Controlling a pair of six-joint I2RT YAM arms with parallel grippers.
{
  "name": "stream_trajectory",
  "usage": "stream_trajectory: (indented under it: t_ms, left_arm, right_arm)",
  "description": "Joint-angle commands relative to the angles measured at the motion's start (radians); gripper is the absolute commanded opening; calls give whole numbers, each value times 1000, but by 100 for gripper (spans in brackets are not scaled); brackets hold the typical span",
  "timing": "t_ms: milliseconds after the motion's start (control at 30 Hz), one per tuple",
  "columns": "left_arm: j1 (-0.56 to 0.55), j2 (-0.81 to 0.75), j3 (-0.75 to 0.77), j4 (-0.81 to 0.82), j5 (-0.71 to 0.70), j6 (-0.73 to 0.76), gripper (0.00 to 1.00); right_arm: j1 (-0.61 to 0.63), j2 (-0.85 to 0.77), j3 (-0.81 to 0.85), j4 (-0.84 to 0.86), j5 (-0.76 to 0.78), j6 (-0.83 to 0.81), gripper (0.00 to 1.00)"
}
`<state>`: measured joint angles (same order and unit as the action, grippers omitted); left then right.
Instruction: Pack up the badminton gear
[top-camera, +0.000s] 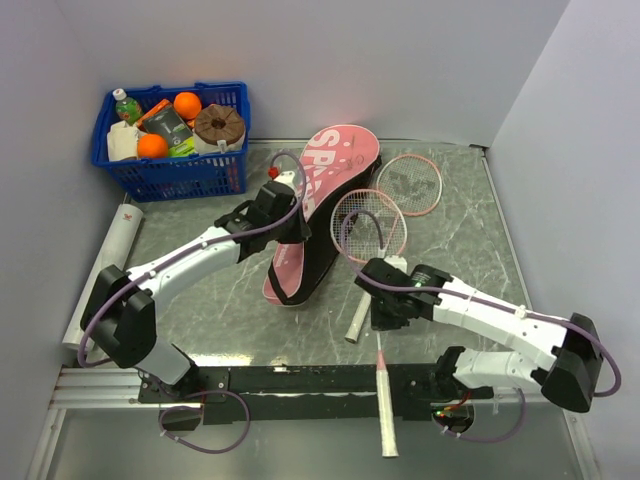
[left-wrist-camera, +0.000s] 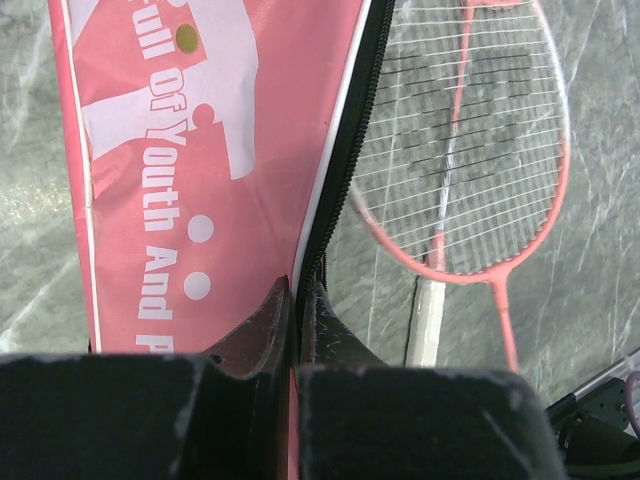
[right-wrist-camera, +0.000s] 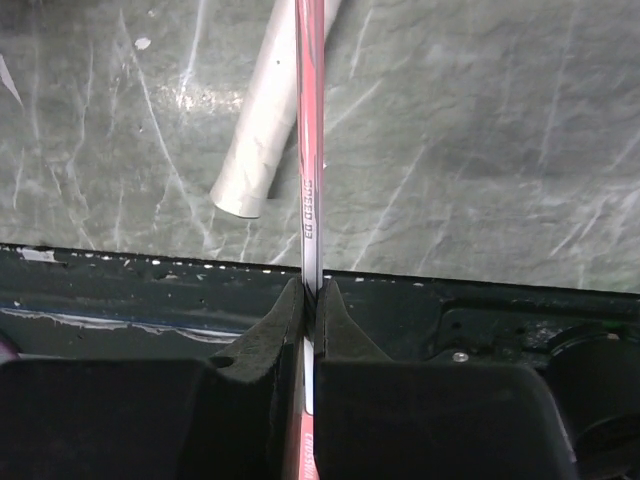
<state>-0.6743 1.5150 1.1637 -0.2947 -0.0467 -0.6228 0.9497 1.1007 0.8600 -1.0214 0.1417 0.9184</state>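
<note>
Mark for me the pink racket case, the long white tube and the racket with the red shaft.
pink racket case (top-camera: 345, 160), top view, wide pink head end.
long white tube (top-camera: 118, 240), top view, its upper half.
red-shafted racket (right-wrist-camera: 308, 100), right wrist view, red part of the shaft.

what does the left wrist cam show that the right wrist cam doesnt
Only the left wrist view: the pink racket-shaped case with white lettering, its black zip edge pinched by the shut left gripper, and a pink-framed strung racket head. Only the right wrist view: the right gripper shut on a thin red racket shaft, with the print on that shaft readable. Both: the grey marbled tabletop and a white racket handle lying on it.
</note>
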Motion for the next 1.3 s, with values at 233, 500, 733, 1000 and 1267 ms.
stream_trajectory:
  t_ms: [233, 500, 733, 1000, 1267]
  left_arm:
    - [-21, -127, -169, 118, 38, -35, 1]
    - [-44, -196, -321, 146, 38, -69, 1]
    - [-60, -214, -329, 144, 77, -89, 1]
    - [-70, -207, -302, 120, 91, -83, 1]
    - [-76, -194, -288, 118, 119, -78, 1]
  right_arm:
    - [-31, 257, 194, 131, 58, -75, 0]
    - [-184, 431, 264, 357, 10, -209, 0]
    - [-219, 620, 364, 608, -24, -268, 0]
    - [-246, 743, 460, 774, -31, -329, 0]
    - [-304, 869, 548, 834, -117, -351, 4]
